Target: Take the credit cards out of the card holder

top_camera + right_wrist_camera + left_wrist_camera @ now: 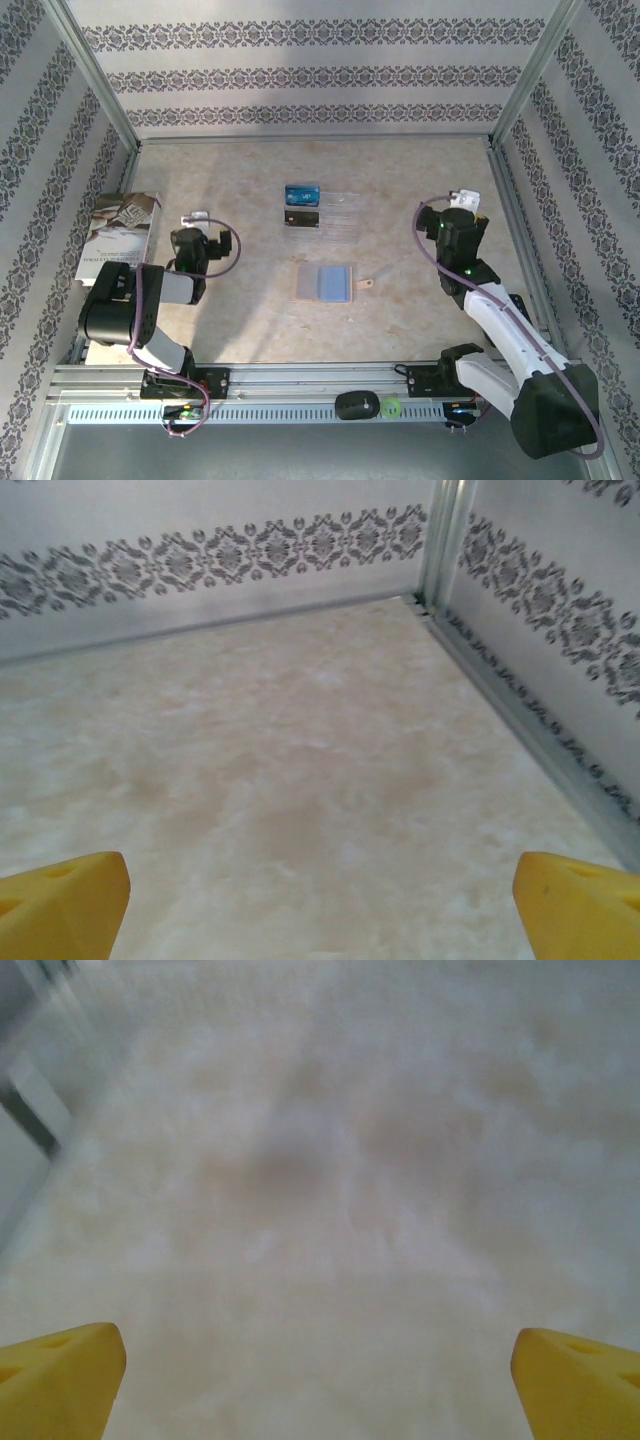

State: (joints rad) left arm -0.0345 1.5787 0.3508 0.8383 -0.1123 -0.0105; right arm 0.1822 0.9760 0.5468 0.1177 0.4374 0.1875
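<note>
Shows left gripper [318,1390] wide apart, holding nothing, yellow fingers [60,1380] at lower frame corners over beige marbled bench [330,1160]; right gripper [320,910] likewise apart, empty.

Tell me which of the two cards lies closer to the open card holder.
The blackish card: it lies between the bright blue card and the card holder; the blue one sits farther back.

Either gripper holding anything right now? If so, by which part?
Nothing held. Left gripper and right gripper are both open over the table; the credit cards and card holder lie untouched mid-table.
</note>
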